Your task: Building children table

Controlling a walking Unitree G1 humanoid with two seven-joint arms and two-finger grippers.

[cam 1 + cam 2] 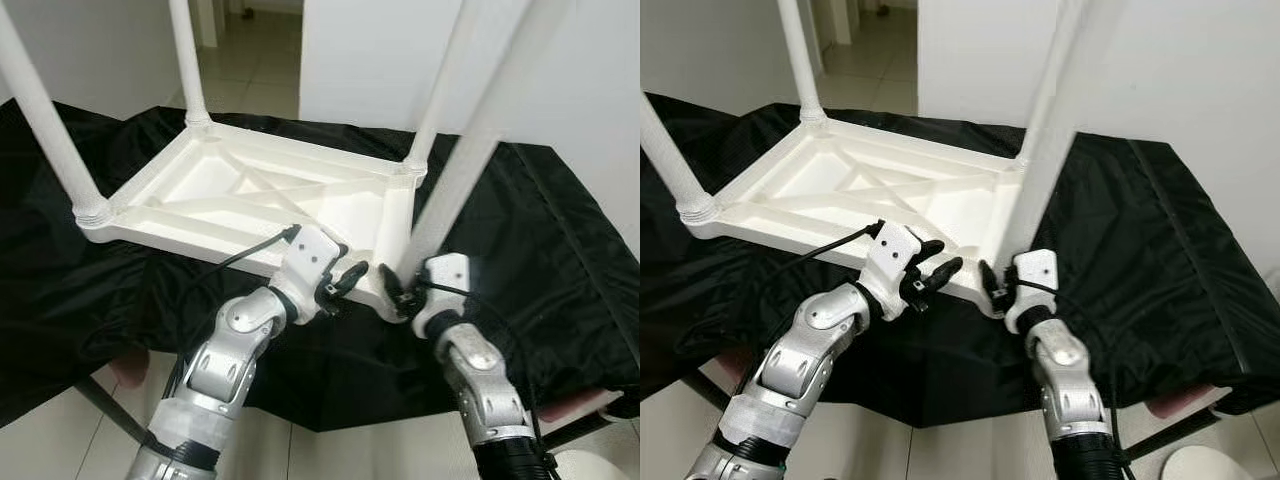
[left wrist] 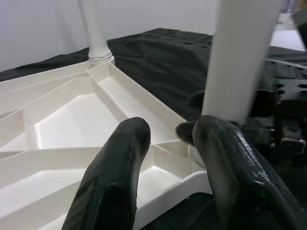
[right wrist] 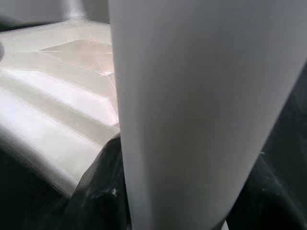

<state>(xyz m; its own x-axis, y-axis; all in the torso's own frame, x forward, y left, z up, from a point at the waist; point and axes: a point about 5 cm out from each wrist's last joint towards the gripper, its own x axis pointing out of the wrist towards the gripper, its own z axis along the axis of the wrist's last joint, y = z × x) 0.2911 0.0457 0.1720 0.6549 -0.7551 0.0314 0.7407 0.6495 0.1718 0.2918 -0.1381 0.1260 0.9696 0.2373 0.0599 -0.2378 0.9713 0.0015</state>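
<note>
A white plastic children's table (image 1: pixel 250 190) lies upside down on a black cloth, with its legs pointing up. The near-right leg (image 1: pixel 450 190) stands in its corner socket. My right gripper (image 1: pixel 398 290) is at the base of this leg, and its black fingers (image 3: pixel 103 191) sit on either side of the leg (image 3: pixel 201 105), shut on it. My left gripper (image 1: pixel 345 283) is open just left of that corner, at the table's front rim. Its two fingers (image 2: pixel 115 177) spread over the ribbed underside, and the leg (image 2: pixel 242 52) rises just beyond them.
The black cloth (image 1: pixel 560 250) covers the whole work surface and drapes over its front edge. Other legs rise at the near left (image 1: pixel 50 130) and the far left (image 1: pixel 188 60). A white wall (image 1: pixel 560 80) stands behind, with tiled floor (image 1: pixel 250 50) in a doorway.
</note>
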